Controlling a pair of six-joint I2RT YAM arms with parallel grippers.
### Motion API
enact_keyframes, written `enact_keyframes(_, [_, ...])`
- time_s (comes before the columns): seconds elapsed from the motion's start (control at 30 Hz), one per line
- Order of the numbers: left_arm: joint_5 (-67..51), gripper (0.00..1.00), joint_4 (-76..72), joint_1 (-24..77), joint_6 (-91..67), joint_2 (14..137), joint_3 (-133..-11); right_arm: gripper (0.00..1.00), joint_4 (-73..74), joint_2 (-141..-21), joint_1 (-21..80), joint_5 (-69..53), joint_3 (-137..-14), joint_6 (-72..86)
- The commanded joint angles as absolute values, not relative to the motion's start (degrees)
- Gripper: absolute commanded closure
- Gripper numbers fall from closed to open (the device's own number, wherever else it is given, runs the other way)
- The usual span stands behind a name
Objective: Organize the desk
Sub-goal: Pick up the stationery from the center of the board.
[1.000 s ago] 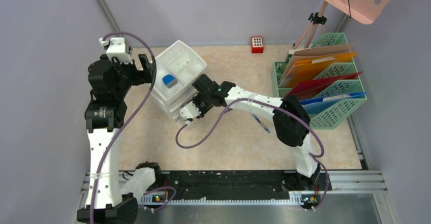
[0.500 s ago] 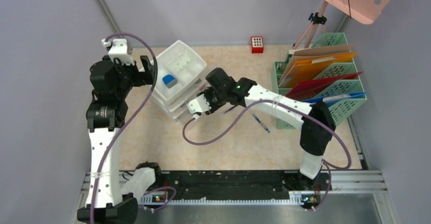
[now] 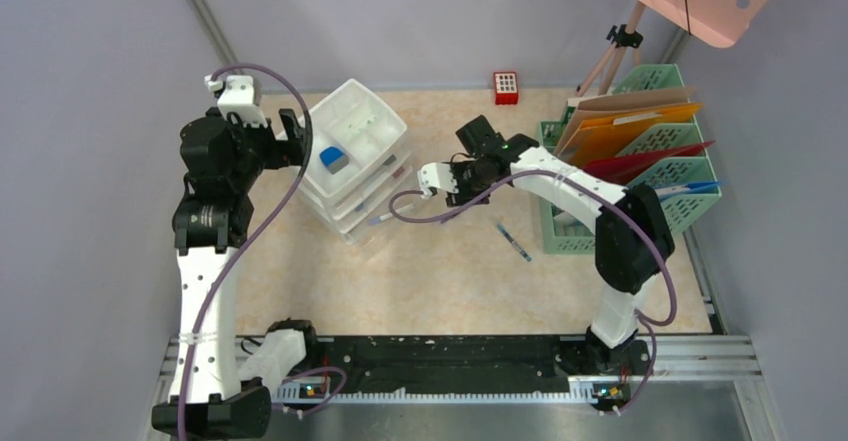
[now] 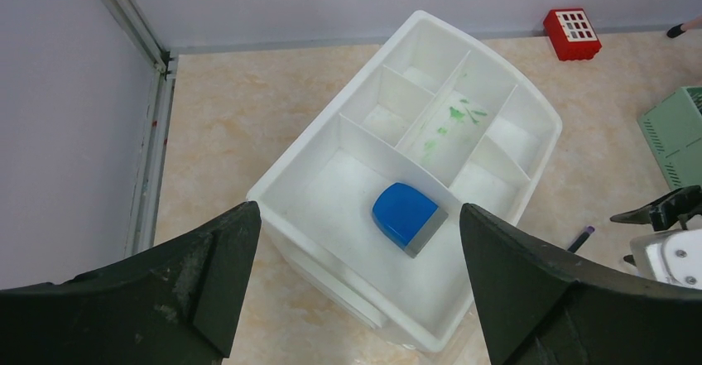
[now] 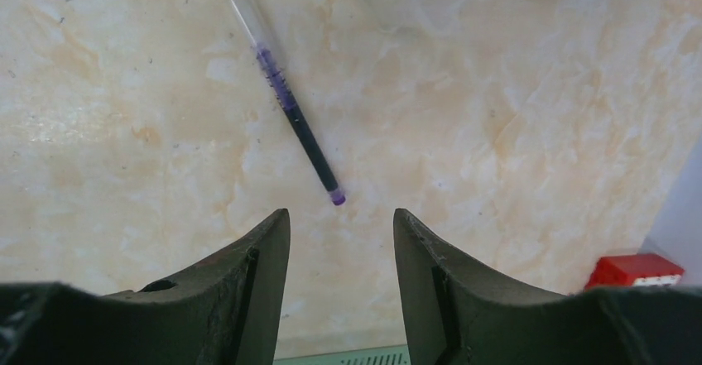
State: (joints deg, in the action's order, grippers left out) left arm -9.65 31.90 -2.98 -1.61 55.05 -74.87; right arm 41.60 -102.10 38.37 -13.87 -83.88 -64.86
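Observation:
The beige marbled desk (image 3: pixel 450 281) carries a white drawer unit (image 3: pixel 355 151) at the back left. A blue and grey block (image 4: pixel 408 216) lies in its open top tray (image 4: pixel 530 112). My left gripper (image 4: pixel 358 212) hangs open over that tray, holding nothing. A purple pen (image 5: pixel 294 121) lies on the desk by the unit's front corner (image 3: pixel 385 219). My right gripper (image 5: pixel 341 216) is open and empty just short of the pen's tip, hovering mid-desk (image 3: pixel 458 169). A blue pen (image 3: pixel 515 241) lies further right.
A green mesh file rack (image 3: pixel 640 176) with coloured folders fills the right side. A red block (image 3: pixel 507 88) sits at the back wall. A clear drawer corner (image 5: pixel 422 1) juts out beyond the pen. A black rail (image 3: pixel 450 351) runs along the near edge.
My right arm has drawn back from the drawer unit toward the right and rear, its jaws widening. The purple pen now shows on the desk beside the unit. The left arm barely moved.

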Motion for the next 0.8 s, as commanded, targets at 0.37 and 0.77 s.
enact_keyframes(0.37, [-10.04,0.05,28.66,-3.35,-0.97,55.7,-75.23,0.56,44.72,-116.27,36.55,-17.95,-89.88,-68.56])
enact_keyframes(0.77, [-9.97,0.05,28.52,-3.56,-0.62,55.5,-74.83,0.7,46.46,-119.72,36.41,-17.98,-90.63,-70.4])
